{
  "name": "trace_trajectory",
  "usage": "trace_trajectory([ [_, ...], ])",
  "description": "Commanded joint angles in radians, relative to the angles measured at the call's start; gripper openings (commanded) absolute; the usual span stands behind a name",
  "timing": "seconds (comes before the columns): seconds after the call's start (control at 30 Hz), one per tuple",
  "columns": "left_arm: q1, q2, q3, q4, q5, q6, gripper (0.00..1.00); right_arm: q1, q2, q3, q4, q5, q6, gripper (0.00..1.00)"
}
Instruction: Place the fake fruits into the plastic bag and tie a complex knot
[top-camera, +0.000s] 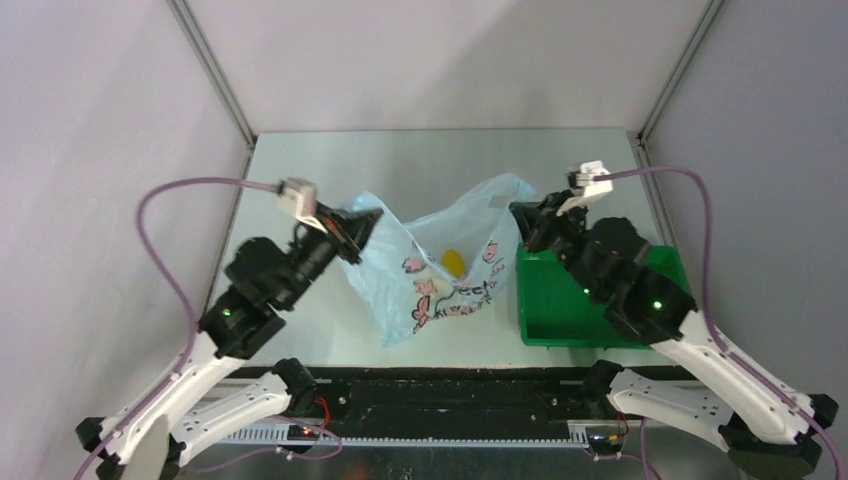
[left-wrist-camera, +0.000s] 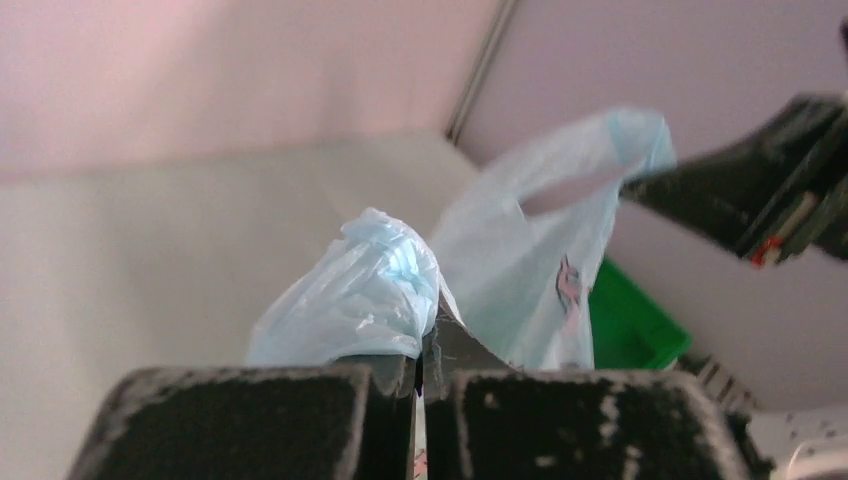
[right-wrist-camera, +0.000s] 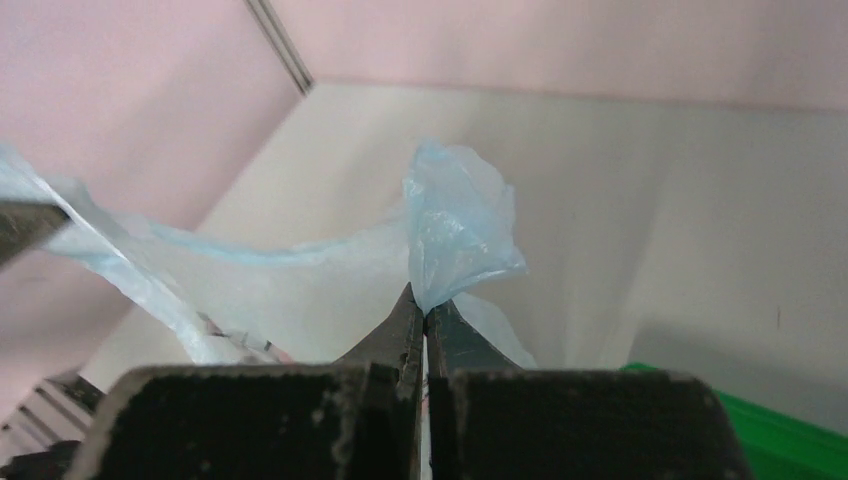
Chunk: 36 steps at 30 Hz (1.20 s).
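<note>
because each handle loop is pinched by its own arm, the plastic bag (top-camera: 405, 300) hangs stretched between them like a sling, its belly resting on the surface (top-camera: 420, 160) just left of the green tray (top-camera: 560, 315). the left tool (top-camera: 362, 224) is clamped tight on the bunched left loop, and a puff of blue film bulges above its closed jaws in the wrist view. the right tool (top-camera: 523, 216) is likewise closed on the right loop, with a crumpled peak of film standing out of its tips. held apart like this, the mouth sags open in the middle, and the yellow fruit (top-camera: 452, 262) shows inside the bag. the grapes i cannot make out; they may be hidden under the printed film. with the filling apparently done, the two loops look ready to be crossed for the knot.
</note>
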Motion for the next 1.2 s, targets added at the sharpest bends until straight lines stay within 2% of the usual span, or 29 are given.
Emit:
trace_trajectory([
  [0.0,0.116,0.052,0.243,-0.13,0.214,0.069,0.0,0.018,-0.092,0.094,0.029,0.001,-0.052,0.0],
  [0.1,0.219,0.094,0.292,-0.232,0.464,0.067,0.0,0.018,-0.115,0.094,-0.011,0.006,-0.033,0.0],
  [0.2,0.291,0.125,0.309,-0.294,0.595,0.095,0.0,0.019,-0.117,0.093,-0.071,0.011,-0.008,0.0],
  [0.47,0.444,0.097,0.196,-0.204,0.93,0.201,0.0,0.021,-0.127,0.046,-0.128,0.024,0.033,0.0],
  [0.5,0.45,0.089,0.182,-0.198,0.955,0.213,0.0,0.021,-0.129,0.044,-0.137,0.028,0.03,0.03],
  [0.53,0.451,0.084,0.18,-0.193,0.994,0.235,0.0,0.021,-0.132,0.043,-0.139,0.035,0.02,0.15],
  [0.57,0.451,0.078,0.183,-0.198,1.013,0.248,0.0,0.021,-0.14,0.043,-0.139,0.035,0.012,0.23],
  [0.6,0.451,0.077,0.187,-0.221,1.046,0.278,0.0,0.022,-0.145,0.043,-0.136,0.029,-0.007,0.41],
  [0.63,0.452,0.073,0.197,-0.239,1.06,0.296,0.0,0.022,-0.16,0.043,-0.122,0.02,-0.02,0.51],
  [0.67,0.452,0.072,0.2,-0.269,1.082,0.323,0.0,0.022,-0.166,0.043,-0.113,-0.008,-0.055,0.65],
  [0.73,0.451,0.068,0.208,-0.306,1.111,0.375,0.0,0.021,-0.187,0.043,-0.076,-0.079,-0.113,0.81],
  [0.83,0.451,0.064,0.205,-0.343,1.144,0.409,0.0,0.021,-0.198,0.045,-0.014,-0.239,-0.219,0.91],
  [0.9,0.45,0.069,0.203,-0.366,1.167,0.433,0.0,0.022,-0.188,0.05,0.007,-0.49,-0.286,0.95],
  [0.97,0.449,0.069,0.193,-0.369,1.19,0.444,0.0,0.021,-0.16,0.062,0.027,-0.65,-0.327,0.97],
  [1.17,0.411,0.067,0.152,-0.352,1.196,0.438,0.0,0.03,0.003,0.16,0.071,-0.949,-0.337,0.93],
])
